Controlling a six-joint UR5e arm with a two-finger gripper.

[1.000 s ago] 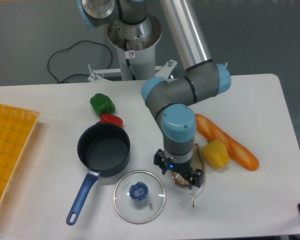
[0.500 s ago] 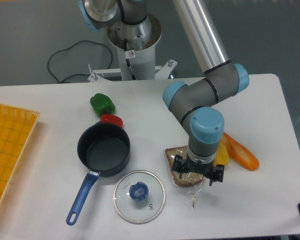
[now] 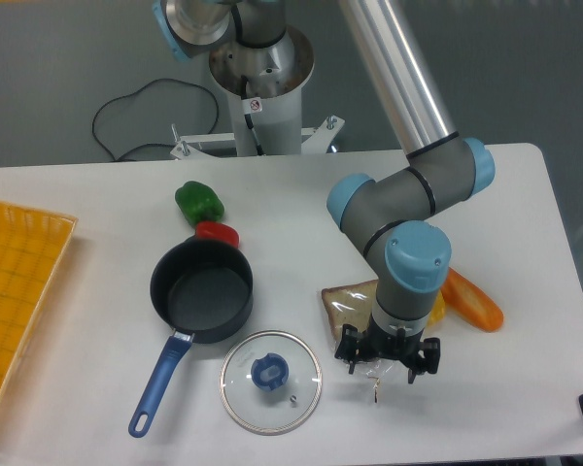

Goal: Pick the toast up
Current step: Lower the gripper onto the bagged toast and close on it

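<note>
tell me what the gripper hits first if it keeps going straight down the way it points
Most likely the toast, at its bagged near edge under the gripper; depth is unclear from this view.

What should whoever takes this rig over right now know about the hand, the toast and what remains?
Hand: low over the near edge of the bagged slice of speckled brown toast; open.
Toast: flat on the white table, right of the round glass lid, partly under the wrist.
Done: approach only.
Left: grip the toast and lift it.
</note>
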